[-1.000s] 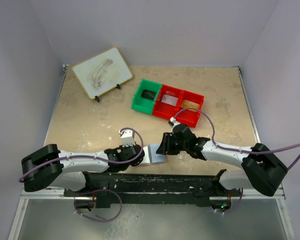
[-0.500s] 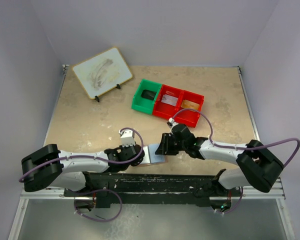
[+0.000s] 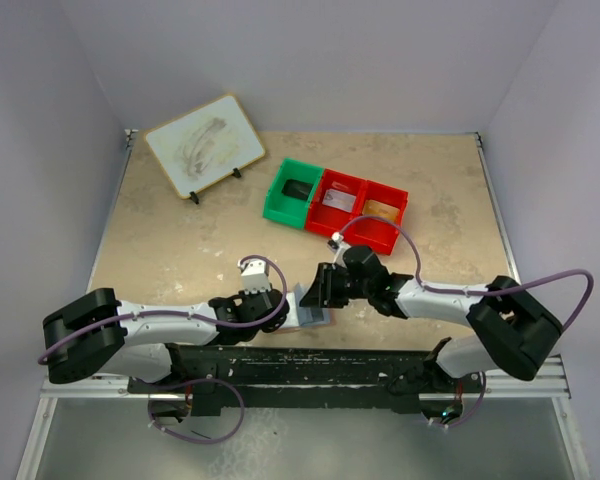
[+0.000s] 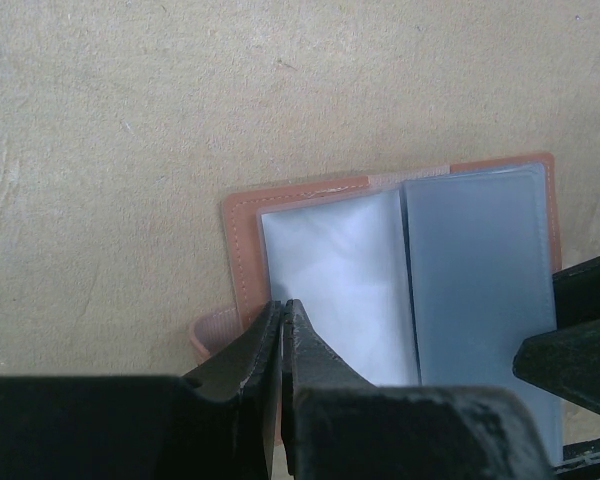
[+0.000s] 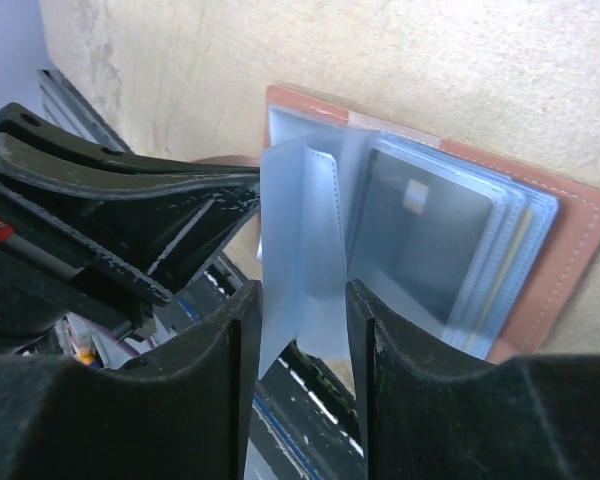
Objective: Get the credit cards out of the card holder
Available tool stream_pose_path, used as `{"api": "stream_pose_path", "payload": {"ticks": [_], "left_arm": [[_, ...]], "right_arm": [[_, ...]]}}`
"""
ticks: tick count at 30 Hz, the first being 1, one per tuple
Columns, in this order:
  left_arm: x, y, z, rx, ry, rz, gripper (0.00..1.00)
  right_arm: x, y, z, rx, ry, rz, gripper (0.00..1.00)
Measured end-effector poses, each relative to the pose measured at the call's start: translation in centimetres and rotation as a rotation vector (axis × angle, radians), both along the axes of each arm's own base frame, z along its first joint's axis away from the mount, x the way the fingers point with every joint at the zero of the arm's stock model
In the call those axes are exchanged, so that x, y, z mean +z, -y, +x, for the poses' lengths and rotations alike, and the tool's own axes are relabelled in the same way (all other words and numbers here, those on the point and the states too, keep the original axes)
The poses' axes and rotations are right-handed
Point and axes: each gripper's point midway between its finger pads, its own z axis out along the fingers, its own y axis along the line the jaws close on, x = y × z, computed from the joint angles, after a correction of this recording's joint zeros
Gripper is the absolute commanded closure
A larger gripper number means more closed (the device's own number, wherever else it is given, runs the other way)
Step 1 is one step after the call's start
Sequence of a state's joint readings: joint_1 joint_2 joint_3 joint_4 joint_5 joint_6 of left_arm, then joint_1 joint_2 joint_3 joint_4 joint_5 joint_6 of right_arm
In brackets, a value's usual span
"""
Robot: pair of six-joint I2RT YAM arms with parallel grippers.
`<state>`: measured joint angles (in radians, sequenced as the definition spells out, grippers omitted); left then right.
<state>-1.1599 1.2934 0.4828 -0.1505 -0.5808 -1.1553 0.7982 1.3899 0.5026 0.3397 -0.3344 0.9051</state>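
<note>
card holder (image 4: 242, 250): tan-pink leather look, matt, fine grain, stitched edge
sleeves (image 4: 330, 280): thin plastic, pale blue-grey, see-thru, glossy w/ soft sheen
card (image 5: 420, 230): smooth dark plastic seen thru sleeve, sm. shiny chip patch
left gripper (image 4: 282, 310): black hard plastic, matt
right gripper (image 5: 302, 295): black plastic, matt, faint sheen on edges
table (image 4: 130, 100): beige stone look, mottled, matt, slightly rough
green bin (image 3: 275, 195): smooth plastic, semi-gloss
red bins (image 3: 325, 229): same plastic, semi-gloss
board (image 3: 205, 145): white matt face, grey smudges; pale wood-look rim

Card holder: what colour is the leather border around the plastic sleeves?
The card holder border is tan-pink; it shows clearest in the right wrist view.
</note>
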Motion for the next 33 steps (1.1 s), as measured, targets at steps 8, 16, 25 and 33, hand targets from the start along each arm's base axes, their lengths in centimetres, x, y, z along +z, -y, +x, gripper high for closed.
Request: {"api": "stream_pose_path", "payload": {"ticks": [8,16,25,33], "left_arm": [[0.0,0.0,0.0,0.001,0.001,-0.002,1.0],[0.3,-0.5,-0.1,0.012,0.006,-0.018,1.0],[0.7,-1.4,-0.1,0.04,0.025,-0.038,1.0],[0.6,-1.6,-0.1,0.047,0.023,-0.029,1.0]], "right_arm": [[0.2,-1.4,-0.1,0.044,-0.01,0.065,0.58],[-0.4,-3.0,0.2,0.082,-0.036,0.098,0.56],[0.0,-4.1,0.7,0.112,-0.029,0.127,0.53],[-1.6,-4.2,0.3,0.123,-0.064,0.1,0.68]]}}
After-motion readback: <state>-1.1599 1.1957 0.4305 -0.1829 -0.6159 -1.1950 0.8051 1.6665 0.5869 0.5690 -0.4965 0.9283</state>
